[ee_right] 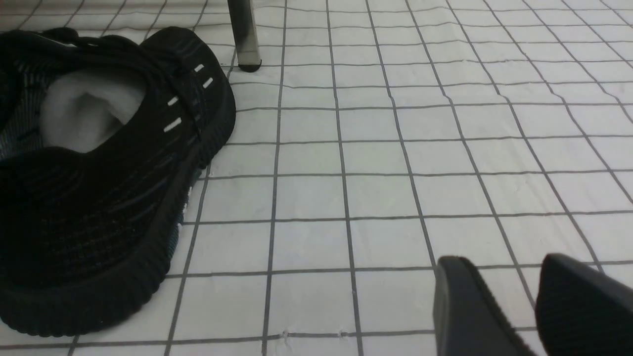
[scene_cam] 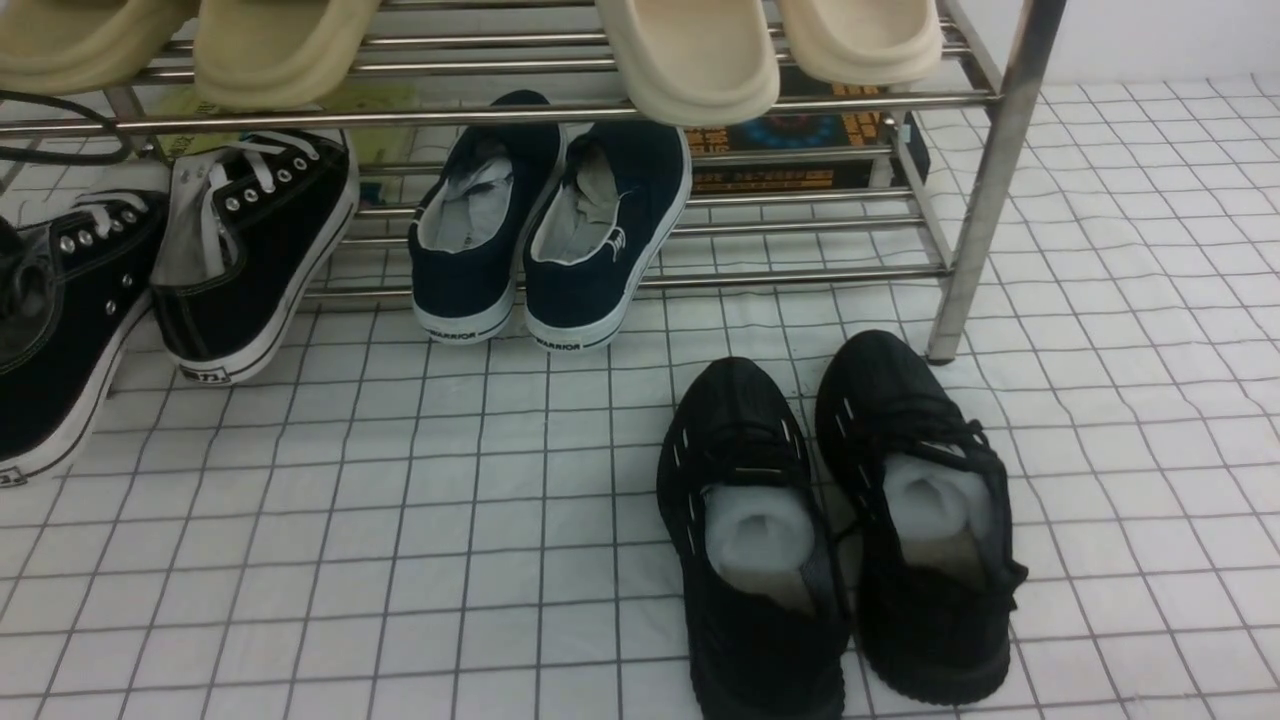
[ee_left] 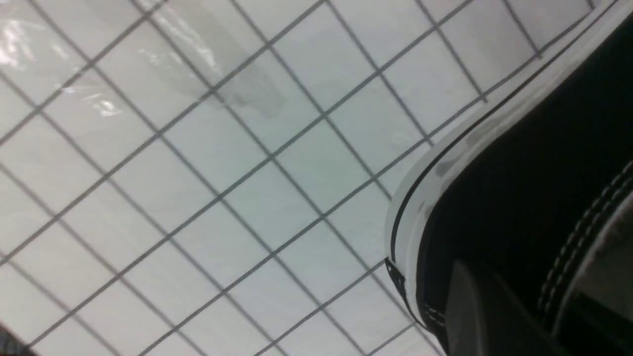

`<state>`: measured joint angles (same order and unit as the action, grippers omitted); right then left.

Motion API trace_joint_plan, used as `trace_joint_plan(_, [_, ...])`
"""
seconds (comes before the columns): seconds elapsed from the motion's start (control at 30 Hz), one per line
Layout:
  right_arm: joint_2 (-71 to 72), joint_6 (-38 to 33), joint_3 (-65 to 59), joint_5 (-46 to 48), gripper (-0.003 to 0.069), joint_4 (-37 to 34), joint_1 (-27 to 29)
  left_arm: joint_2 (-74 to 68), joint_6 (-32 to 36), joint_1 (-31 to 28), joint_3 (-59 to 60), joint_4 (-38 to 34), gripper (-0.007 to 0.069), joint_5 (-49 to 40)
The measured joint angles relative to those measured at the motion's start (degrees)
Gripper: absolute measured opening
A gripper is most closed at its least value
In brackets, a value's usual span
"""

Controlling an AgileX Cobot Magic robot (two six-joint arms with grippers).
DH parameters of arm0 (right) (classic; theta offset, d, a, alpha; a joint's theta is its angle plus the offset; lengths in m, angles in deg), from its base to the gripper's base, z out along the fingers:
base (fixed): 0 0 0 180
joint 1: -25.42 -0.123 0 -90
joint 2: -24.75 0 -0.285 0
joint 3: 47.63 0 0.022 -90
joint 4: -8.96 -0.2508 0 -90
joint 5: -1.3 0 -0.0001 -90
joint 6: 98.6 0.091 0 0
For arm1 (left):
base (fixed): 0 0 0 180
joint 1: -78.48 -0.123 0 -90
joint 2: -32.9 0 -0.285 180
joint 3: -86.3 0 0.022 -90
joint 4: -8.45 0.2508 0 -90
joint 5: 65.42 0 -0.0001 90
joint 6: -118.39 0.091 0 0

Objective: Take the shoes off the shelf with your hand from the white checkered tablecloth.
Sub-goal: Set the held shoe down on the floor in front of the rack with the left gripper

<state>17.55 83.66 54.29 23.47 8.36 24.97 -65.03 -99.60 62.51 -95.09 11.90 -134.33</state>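
The shoes are two black canvas sneakers at the left of the front view. One sneaker rests on the lower tier of the chrome shelf, its heel jutting out over the white checkered tablecloth. The other sneaker sits lower and nearer, at the frame's left edge. My left gripper is shut on this sneaker's heel collar; one dark finger lies on the outside, the other is hidden. My right gripper is open and empty, low over the cloth.
Navy WARRIOR slip-ons rest on the lower tier. Beige slippers sit on the top tier, with a dark box behind. Two all-black knit sneakers lie on the cloth by the shelf's right leg.
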Motion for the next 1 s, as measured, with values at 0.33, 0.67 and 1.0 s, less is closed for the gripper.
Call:
trace_joint_plan(0.33, [0.00,0.00,0.00,0.00,0.0239,0.00,0.00,7.74,-2.73,0.00,17.85,2.34,0.0046,1.70])
trace_joint_plan(0.67, [0.00,0.00,0.00,0.00,0.0239,0.00,0.00,8.43,-2.73,0.00,30.14,0.39,0.0043,11.60])
trace_joint_plan(1.0, [0.00,0.00,0.00,0.00,0.0239,0.00,0.00,8.88,0.81,0.00,30.39,2.89,0.0112,11.10])
